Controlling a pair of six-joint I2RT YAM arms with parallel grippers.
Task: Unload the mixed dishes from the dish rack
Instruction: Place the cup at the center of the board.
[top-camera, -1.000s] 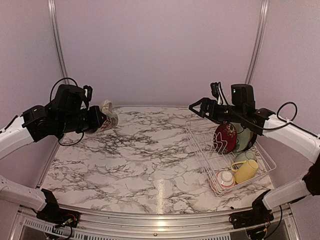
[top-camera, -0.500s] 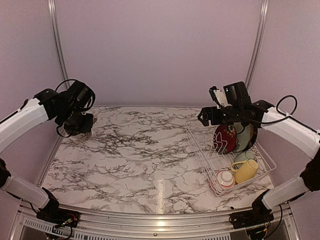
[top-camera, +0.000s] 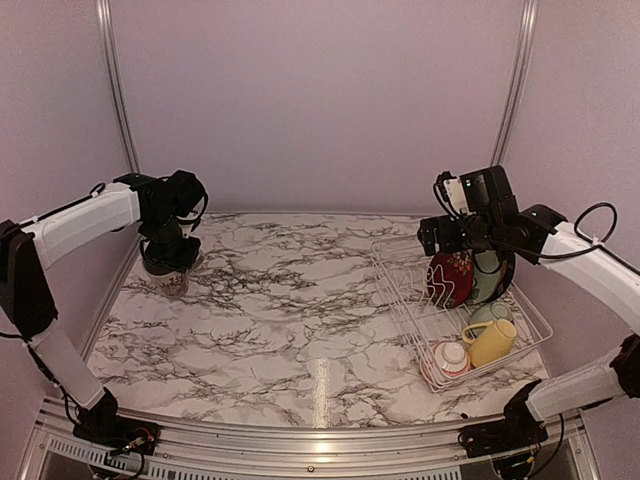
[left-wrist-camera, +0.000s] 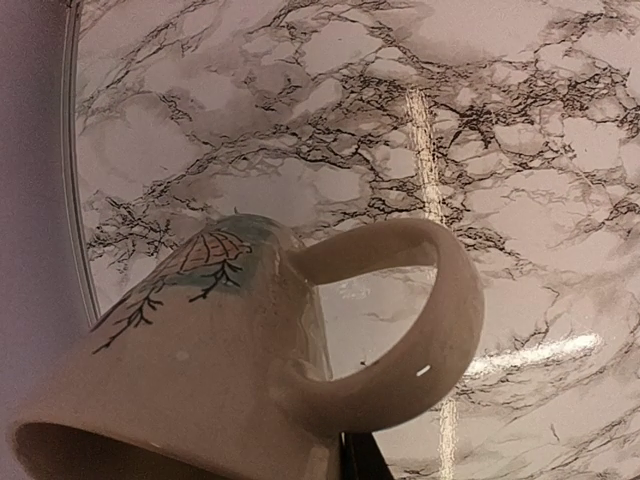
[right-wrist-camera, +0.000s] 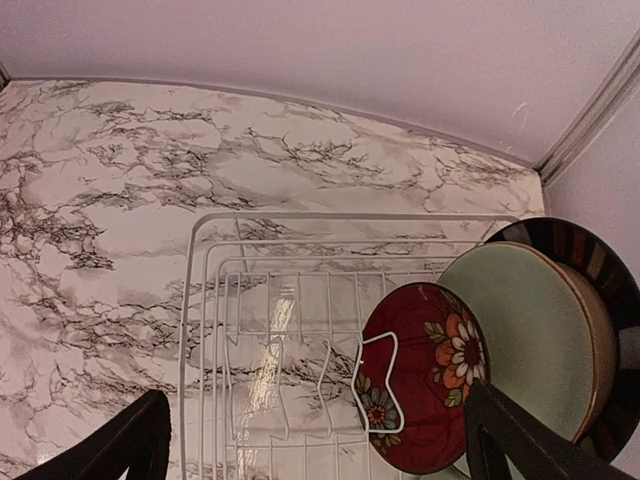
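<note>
This was a robotics test cell, not a kitchen: plain pale lilac wall panels (top-camera: 310, 100) boxed in a marble-patterned tabletop (top-camera: 290, 300). Silver aluminium frame posts (top-camera: 114, 90) stood at the upper corners, and two white-and-black robot arms (top-camera: 80, 222) rose from the grey metal rail (top-camera: 320, 445) along the bottom edge.

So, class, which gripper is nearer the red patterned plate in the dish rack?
Right. The right gripper hovers open above the dish rack, right by the red patterned plate; the left gripper holds the cream printed mug across the table.

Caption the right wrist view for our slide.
Open right tool above dish rack holding the red patterned plate.
</note>
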